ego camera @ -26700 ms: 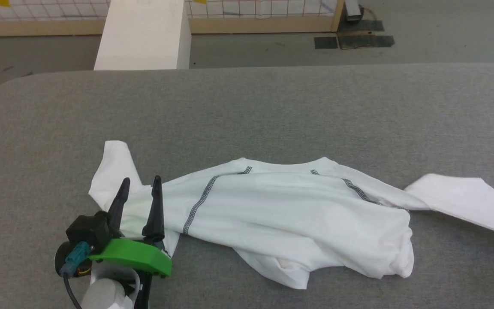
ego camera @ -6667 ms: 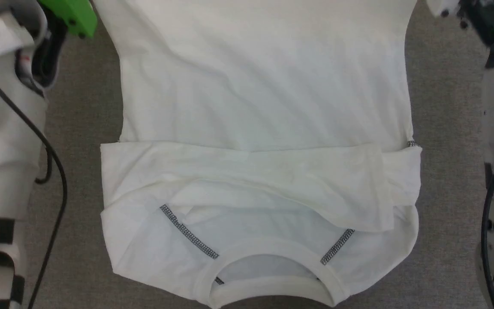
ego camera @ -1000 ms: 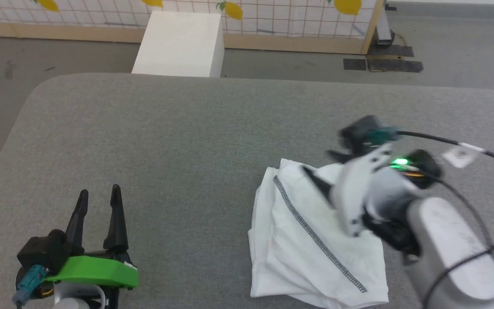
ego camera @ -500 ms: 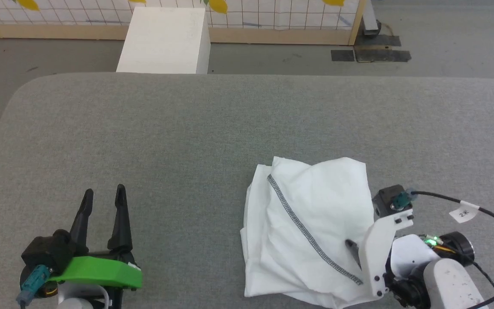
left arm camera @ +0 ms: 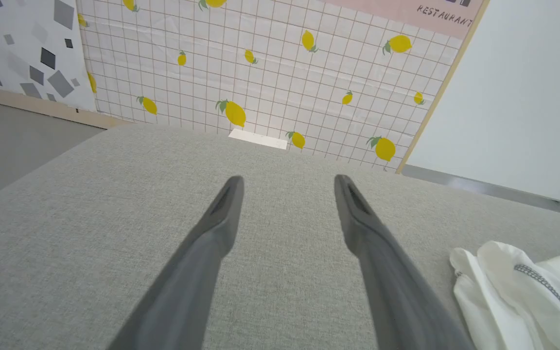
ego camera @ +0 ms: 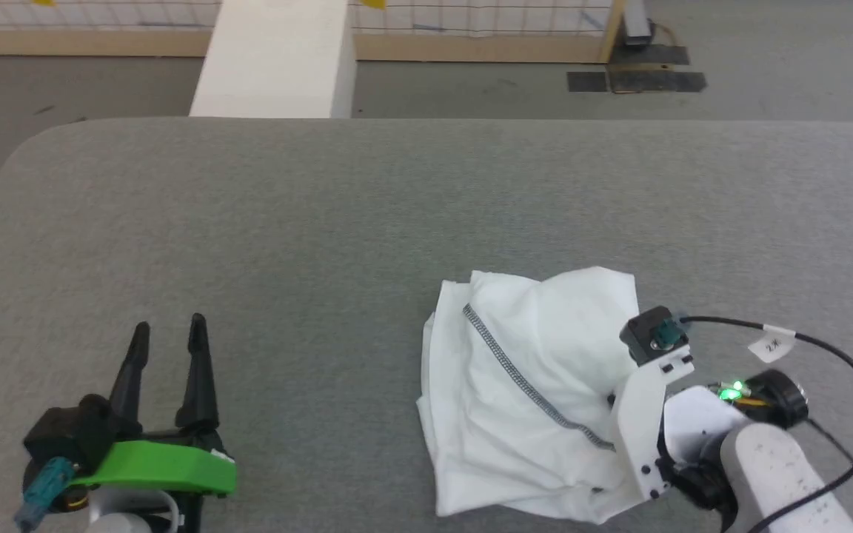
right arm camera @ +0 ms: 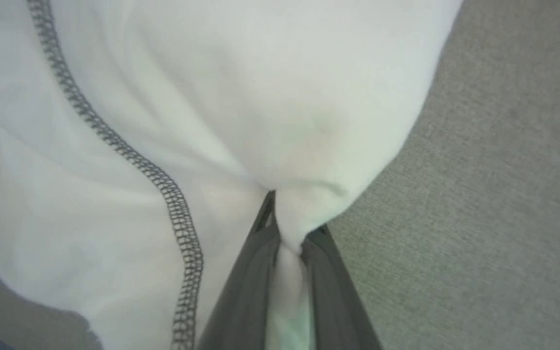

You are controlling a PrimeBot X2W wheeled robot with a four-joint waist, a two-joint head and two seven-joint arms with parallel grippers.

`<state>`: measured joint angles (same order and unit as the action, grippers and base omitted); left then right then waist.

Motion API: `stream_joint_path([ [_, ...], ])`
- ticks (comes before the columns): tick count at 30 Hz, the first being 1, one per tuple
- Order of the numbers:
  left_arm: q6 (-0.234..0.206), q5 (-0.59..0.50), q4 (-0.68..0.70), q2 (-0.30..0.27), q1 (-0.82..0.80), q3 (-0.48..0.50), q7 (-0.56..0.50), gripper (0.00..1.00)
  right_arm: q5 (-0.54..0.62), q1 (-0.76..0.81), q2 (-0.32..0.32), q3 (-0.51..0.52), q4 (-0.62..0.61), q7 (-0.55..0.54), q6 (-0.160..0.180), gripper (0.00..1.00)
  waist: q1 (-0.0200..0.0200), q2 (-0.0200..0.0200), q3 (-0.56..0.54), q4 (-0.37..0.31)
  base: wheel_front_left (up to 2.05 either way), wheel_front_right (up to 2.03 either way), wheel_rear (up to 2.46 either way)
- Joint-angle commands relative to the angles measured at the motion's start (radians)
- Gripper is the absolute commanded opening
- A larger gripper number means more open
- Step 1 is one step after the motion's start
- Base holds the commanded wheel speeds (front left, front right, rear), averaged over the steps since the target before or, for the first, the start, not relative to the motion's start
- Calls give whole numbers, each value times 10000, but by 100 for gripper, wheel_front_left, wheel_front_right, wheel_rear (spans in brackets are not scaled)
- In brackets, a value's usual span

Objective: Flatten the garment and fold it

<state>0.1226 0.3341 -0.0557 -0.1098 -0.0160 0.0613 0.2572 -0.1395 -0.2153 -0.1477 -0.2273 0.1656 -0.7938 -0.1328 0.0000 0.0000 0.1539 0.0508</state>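
Right wrist view: the right gripper [right arm camera: 293,216] has its fingers pressed together on a pinch of the shirt [right arm camera: 285,97].
Head view: the shirt sits bundled and part-folded on the grey table [ego camera: 286,222], right of middle, with the pinch at its near right corner.
Left gripper [ego camera: 167,333]: fingers spread, holding nothing, well off to the shirt's left.
Nearer arm: the right, so any pull probably starts from that corner.

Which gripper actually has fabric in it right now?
The right gripper, shut on a pinch of the garment at its edge. The left gripper stands open over the grey surface, apart from the cloth.
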Motion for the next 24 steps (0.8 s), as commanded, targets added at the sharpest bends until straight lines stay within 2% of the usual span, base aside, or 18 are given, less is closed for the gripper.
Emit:
stream_joint_path([
  [1,48,-7,96,-86,-27,88,45,100,-116,-282,-399,-223,-125,-96,21,0,0,0,134,-790,0,0,0],
  [8,-3,10,529,-213,-84,423,45,100,-956,-1631,-2274,-2048,-623,-578,21,0,0,0,701,-3239,0,0,0],
  [13,-91,-122,805,-430,-315,523,45,100,-1253,-2796,-2893,-2405,-195,-241,21,0,0,0,1260,-4611,0,0,0],
  [18,-256,-301,1323,-814,-565,710,-110,100,-1057,-3723,-3228,-1870,617,479,21,0,0,0,1975,-5212,0,0,0],
  [24,-395,-380,2102,-1337,-753,1019,-592,100,-470,-4303,-3533,-520,1644,1120,21,0,0,0,2930,-5141,0,0,0],
])
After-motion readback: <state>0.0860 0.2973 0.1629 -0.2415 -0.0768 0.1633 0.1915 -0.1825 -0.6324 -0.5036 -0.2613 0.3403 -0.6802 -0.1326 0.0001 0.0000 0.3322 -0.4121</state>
